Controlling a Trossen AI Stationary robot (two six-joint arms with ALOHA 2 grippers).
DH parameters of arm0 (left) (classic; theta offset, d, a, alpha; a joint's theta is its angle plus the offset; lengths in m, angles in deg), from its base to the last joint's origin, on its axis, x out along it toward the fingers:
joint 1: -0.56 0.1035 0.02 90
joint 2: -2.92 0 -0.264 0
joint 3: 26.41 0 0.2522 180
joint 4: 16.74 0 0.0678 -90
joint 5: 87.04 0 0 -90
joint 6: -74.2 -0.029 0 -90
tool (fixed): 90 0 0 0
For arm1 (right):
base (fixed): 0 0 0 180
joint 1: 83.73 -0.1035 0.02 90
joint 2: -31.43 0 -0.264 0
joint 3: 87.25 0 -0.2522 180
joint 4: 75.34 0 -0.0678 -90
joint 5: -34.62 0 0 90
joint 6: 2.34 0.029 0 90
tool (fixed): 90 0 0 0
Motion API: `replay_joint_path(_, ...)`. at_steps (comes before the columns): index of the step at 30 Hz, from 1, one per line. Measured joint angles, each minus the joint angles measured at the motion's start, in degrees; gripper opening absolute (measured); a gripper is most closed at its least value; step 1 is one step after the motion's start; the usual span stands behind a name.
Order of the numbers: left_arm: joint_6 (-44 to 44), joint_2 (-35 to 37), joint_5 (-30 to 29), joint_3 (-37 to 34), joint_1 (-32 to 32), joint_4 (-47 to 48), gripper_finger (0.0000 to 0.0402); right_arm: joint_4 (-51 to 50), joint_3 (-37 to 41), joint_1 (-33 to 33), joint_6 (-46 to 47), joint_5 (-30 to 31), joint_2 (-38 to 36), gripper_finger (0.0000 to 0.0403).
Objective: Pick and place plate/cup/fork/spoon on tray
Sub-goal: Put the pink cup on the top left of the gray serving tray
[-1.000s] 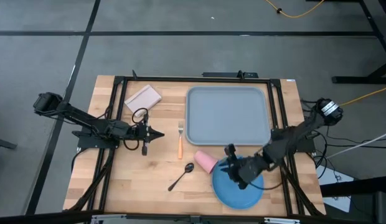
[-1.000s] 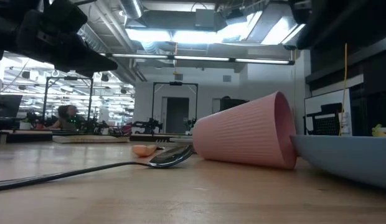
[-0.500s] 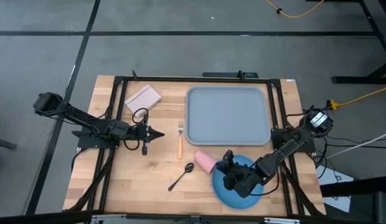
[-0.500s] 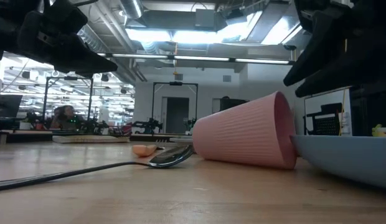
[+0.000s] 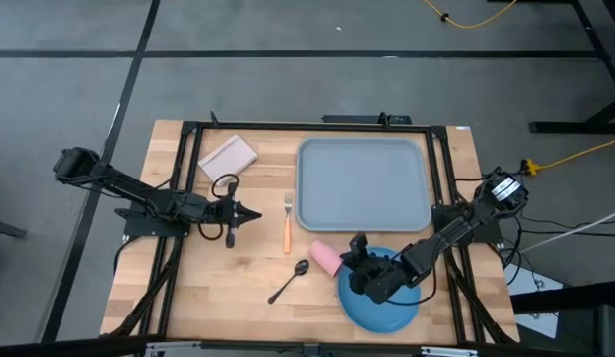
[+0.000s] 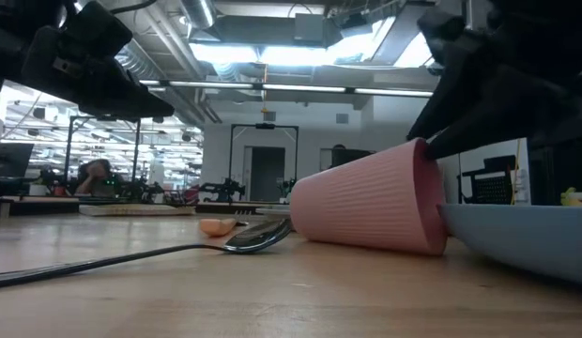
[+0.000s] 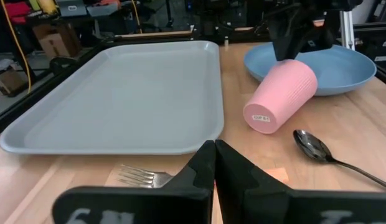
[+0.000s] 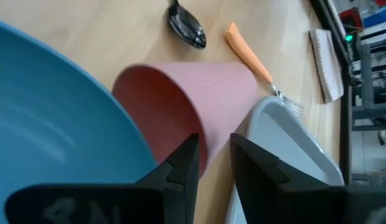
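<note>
One small white sticker sits on the flat base of the cup (image 7: 281,97); its print begins with CUP.

Right gripper (image 5: 358,247): hangs over the near edge of the table, above the plate's rim and at the cup's open mouth. Its two fingers (image 8: 180,163) are slightly parted, a narrow gap between them, and they straddle the cup's rim; contact with the rim cannot be confirmed. Nothing is lifted.

Left gripper (image 5: 256,213): hangs above the table's left half, its tip aimed toward the fork, fingers pressed together, empty.

Cup: pink, ribbed, lying on its side on the wood, mouth toward the plate and touching or just beside its rim, base toward the spoon.

Plate (image 5: 389,309): blue, flat on the table at the near edge, partly under the right arm.

Spoon (image 5: 289,281): dark, lying on the wood, bowl just beside the cup's base, handle running toward the near left.

Fork (image 5: 287,222): orange handle, metal tines pointing to the far side, lying just left of the tray.

Tray (image 5: 362,184): grey-blue, bare, at the far middle of the table, near the cup and plate.

Pale flat rectangle (image 5: 228,156): at the far left of the table, well apart from the rest.
</note>
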Motion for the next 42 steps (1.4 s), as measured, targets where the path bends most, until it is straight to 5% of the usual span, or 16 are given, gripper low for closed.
replay_joint_path(7,0.04,0.00,0.00,0.00,0.00,0.00,0.0000,1.01,0.00,4.29,0.44,-0.53,0.02,0.0094)
replay_joint_path(12,-0.02,0.00,0.00,0.00,0.00,0.01,0.0000,2.99,0.00,7.25,0.11,-6.21,0.02,0.0092)
replay_joint_path(19,-0.04,0.00,0.00,0.00,0.00,1.87,0.0000,4.59,0.02,9.13,-0.02,-9.98,0.04,0.0012)
replay_joint_path(26,-0.04,0.00,0.00,0.00,-0.02,3.63,0.0000,3.90,-0.98,9.06,2.81,-7.87,-2.28,0.0004)
replay_joint_path(35,-0.07,0.00,0.00,0.00,-0.02,3.69,0.0000,-12.46,-18.94,12.76,4.68,1.35,-8.18,0.0002)
replay_joint_path(42,-0.07,0.00,0.00,0.00,-0.02,3.72,0.0000,-14.98,-35.77,31.79,0.25,-3.46,-7.13,0.0001)
